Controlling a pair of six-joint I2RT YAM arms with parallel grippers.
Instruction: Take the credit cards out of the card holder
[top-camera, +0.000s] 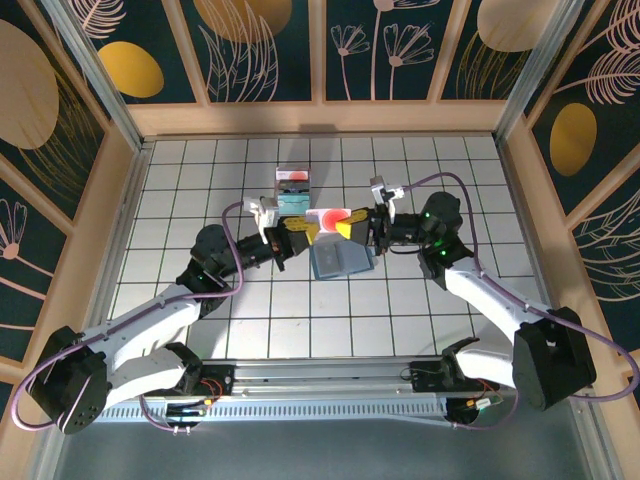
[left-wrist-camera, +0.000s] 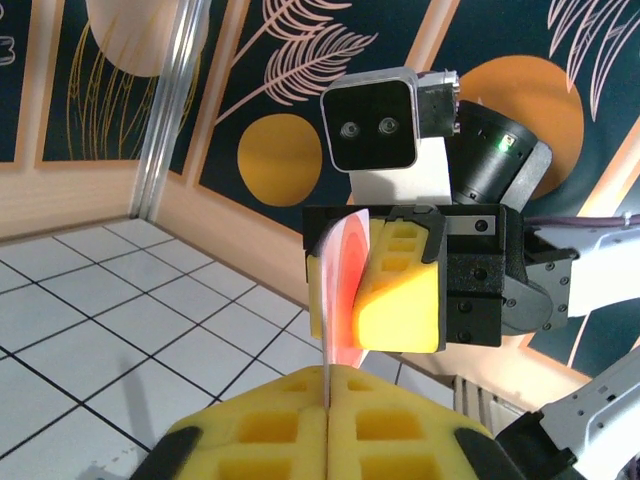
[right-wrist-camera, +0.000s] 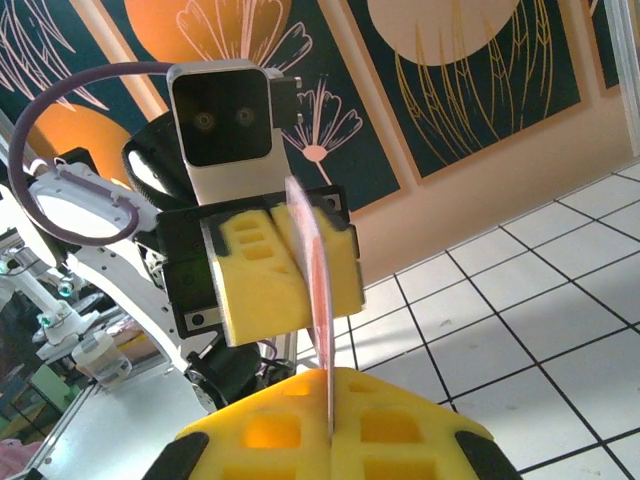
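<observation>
1. The salmon-red thin plastic credit card (top-camera: 328, 216) is up in the air, standing on edge between the two arms above the white tiled tabletop (top-camera: 180, 190) and clear of the wallet.
2. The left tool (top-camera: 303, 230) is slightly open around one edge of the card. In the left wrist view the card runs down into the seam between its yellow foam pads (left-wrist-camera: 270, 430).
3. The right tool (top-camera: 350, 228) is clamped on the opposite edge, and the card bows slightly where it sits between that tool's pads.
4. The slate-blue flat card holder (top-camera: 340, 262) lies on the tabletop below the card, on the side nearer the arm bases, apart from both tools.
5. A small clear plastic box (top-camera: 293, 188) with red and teal showing through sits on the tabletop just beyond the left tool.
</observation>
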